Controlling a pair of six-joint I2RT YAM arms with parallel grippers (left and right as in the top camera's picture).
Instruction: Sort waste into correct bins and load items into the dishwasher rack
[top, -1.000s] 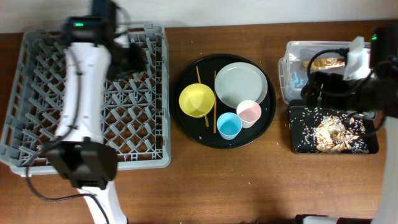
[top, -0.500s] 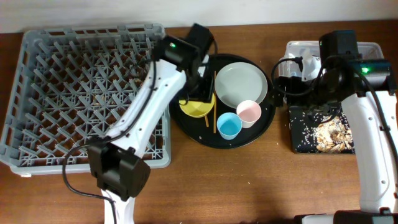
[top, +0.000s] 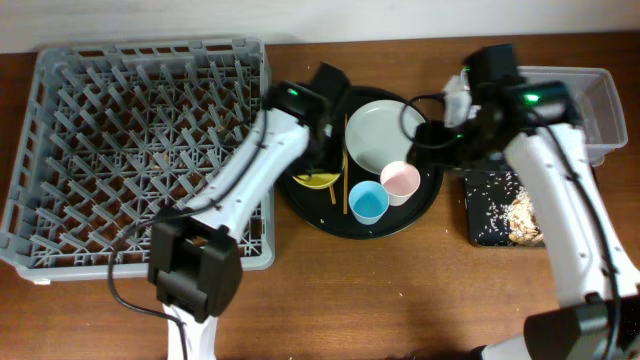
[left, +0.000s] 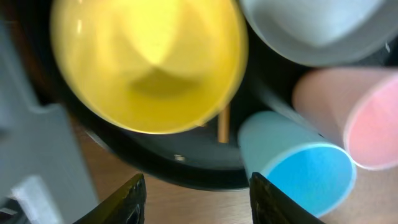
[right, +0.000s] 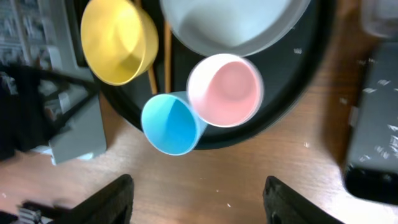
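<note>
The yellow bowl (top: 316, 181), grey-green plate (top: 385, 135), pink cup (top: 401, 181), blue cup (top: 368, 203) and chopsticks (top: 346, 170) sit on the round black tray (top: 300, 205). My left gripper (top: 318, 150) is open and empty, low over the yellow bowl (left: 149, 62); its fingertips (left: 202, 202) frame the tray edge beside the blue cup (left: 305, 168). My right gripper (top: 440, 140) is open and empty above the tray's right side. Its fingertips (right: 202, 202) hang above the pink cup (right: 225, 90) and blue cup (right: 171, 124). Wrapper and tissue are hidden.
The grey dishwasher rack (top: 60, 230) fills the left of the table. The clear tub (top: 600, 100) and the shallow black tray (top: 480, 215), holding rice and brown scraps (top: 520, 210), stand at the right, partly under my right arm.
My left arm has swung from the rack to over the yellow bowl. My right arm has moved left from the bins to over the round tray.
</note>
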